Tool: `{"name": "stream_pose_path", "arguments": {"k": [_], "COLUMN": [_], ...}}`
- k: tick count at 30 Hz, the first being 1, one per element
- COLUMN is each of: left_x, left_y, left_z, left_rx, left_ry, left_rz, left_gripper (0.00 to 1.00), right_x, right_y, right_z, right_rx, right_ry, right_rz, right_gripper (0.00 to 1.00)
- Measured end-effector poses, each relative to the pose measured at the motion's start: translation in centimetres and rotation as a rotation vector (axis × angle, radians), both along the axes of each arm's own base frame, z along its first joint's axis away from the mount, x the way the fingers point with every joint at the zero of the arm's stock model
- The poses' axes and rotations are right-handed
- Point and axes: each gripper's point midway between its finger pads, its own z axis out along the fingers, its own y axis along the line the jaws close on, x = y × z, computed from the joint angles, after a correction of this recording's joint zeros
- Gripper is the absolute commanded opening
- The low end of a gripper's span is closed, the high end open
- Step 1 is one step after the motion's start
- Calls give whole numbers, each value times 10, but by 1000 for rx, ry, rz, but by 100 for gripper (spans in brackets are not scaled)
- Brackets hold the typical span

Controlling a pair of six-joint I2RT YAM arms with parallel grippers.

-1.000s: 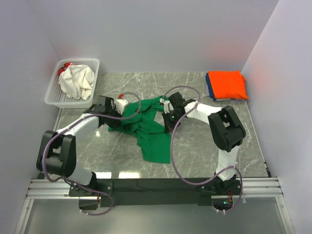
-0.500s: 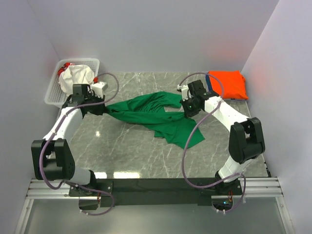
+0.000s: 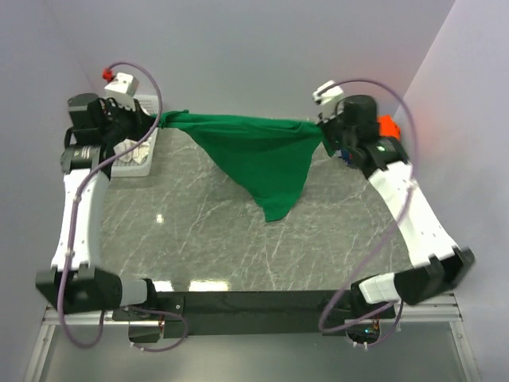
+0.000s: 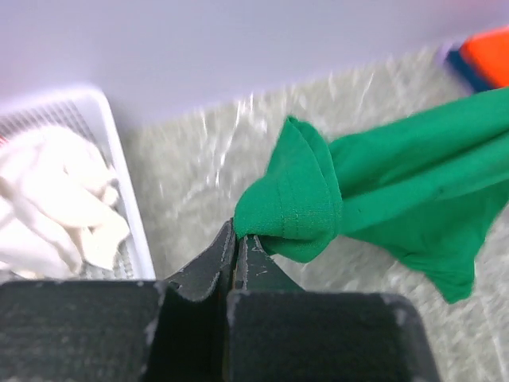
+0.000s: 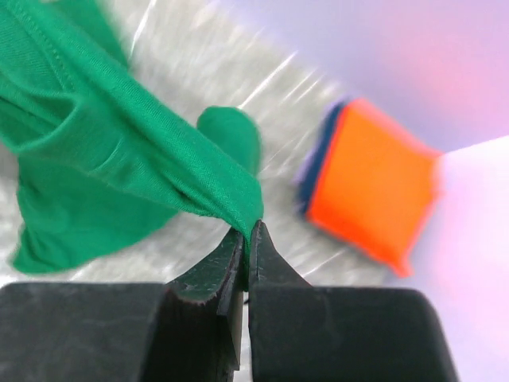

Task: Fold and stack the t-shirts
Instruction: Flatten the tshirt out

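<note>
The dark green t-shirt (image 3: 258, 155) hangs stretched in the air between my two grippers, its lower part drooping to a point over the table. My left gripper (image 3: 159, 121) is shut on its left end (image 4: 290, 207) near the basket. My right gripper (image 3: 322, 127) is shut on its right end (image 5: 231, 195). The folded bright orange t-shirt (image 5: 370, 187) lies on a blue one (image 5: 320, 159) at the back right; in the top view (image 3: 388, 126) my right arm mostly hides it. The cream-white t-shirt (image 4: 48, 199) lies crumpled in the basket.
The white lattice basket (image 3: 134, 163) stands at the back left, partly behind my left arm. The grey marble table (image 3: 199, 231) lies below the hanging shirt. Walls close in the back and both sides.
Both grippers have risen and moved apart toward the back corners, lifting the green t-shirt off the table and pulling it taut between them.
</note>
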Motion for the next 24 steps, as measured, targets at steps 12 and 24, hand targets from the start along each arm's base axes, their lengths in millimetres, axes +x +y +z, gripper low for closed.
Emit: {"name": "stream_pose_path", "arguments": {"k": [12, 24], "left_x": [-200, -252], "left_y": [-23, -33], "left_z": [191, 206], "left_rx": [-17, -61], "left_ry": [-638, -697], "left_rz": [10, -9], "left_gripper": [1, 1], "right_x": [-149, -215], "right_y": [-63, -85], "right_z": [196, 256], "right_rx": [64, 41], "right_ry": [-606, -861], "right_rz": [-25, 6], "right_gripper": [0, 0]}}
